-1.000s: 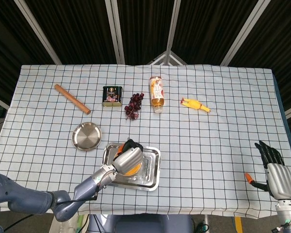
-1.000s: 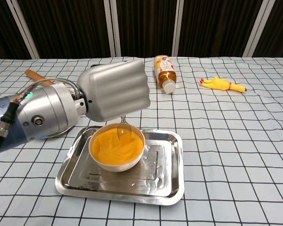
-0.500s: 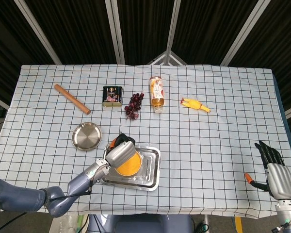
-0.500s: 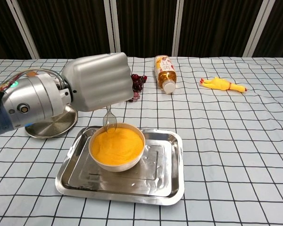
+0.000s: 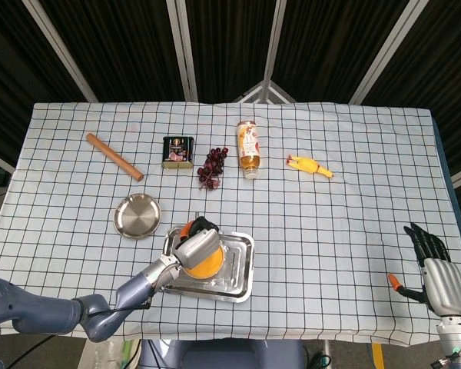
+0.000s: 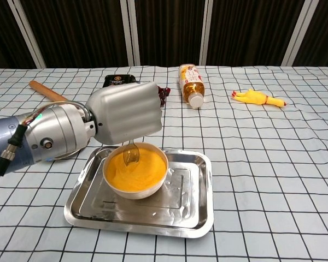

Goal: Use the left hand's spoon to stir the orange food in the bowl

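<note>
Left robot hand (image 6: 126, 112) clamped on clear plastic spoon (image 6: 131, 154), now back from rim w/ tip dipped in orange food in white bowl (image 6: 135, 172) on steel tray (image 6: 194, 210). Stir ongoing. Right robot hand (image 5: 436, 273) idle, fingers apart.

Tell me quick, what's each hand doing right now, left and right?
Left hand: holding the spoon, its tip in the orange food in the bowl.
Right hand: open, holding nothing, fingers apart, near the table edge.
</note>
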Robot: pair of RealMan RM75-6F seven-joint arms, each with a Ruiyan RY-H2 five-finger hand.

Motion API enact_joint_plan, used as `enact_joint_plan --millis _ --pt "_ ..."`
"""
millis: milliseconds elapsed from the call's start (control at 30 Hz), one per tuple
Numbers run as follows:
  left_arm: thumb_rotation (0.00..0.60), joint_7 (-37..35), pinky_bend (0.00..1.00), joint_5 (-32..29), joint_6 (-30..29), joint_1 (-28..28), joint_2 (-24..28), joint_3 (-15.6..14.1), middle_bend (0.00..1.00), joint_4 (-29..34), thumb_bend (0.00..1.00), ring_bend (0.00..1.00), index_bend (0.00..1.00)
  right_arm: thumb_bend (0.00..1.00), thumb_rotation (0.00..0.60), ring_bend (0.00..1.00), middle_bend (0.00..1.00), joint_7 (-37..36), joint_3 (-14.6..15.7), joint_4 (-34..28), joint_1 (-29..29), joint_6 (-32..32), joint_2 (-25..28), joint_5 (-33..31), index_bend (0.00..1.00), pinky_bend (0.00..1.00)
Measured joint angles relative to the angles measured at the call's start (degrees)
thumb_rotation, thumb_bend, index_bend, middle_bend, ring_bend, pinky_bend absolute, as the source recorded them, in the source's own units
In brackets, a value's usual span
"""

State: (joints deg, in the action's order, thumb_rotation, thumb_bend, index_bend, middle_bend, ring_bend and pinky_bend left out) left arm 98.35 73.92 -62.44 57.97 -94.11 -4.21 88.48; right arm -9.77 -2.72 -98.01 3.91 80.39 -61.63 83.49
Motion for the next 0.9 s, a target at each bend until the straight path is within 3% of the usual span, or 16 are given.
enact_joint_plan --millis 333,900 --pt "0.600 -4.47 1.00 3.32 -0.25 -0.99 -1.31 0.54 1.00 1.16 0.55 1.00 0.77 0.34 0.600 0.00 0.00 0.45 0.04 -0.17 -0.04 -0.02 -0.05 -0.13 0.00 0.00" --pt "0.600 -4.66 1.00 6.39 -1.27 -2.84 0.88 1.42 1.00 5.18 0.55 1.00 0.77 0.34 0.600 0.00 0.00 0.45 -0.03 -0.24 0.00 -0.20 -0.02 -0.36 0.00 0.00"
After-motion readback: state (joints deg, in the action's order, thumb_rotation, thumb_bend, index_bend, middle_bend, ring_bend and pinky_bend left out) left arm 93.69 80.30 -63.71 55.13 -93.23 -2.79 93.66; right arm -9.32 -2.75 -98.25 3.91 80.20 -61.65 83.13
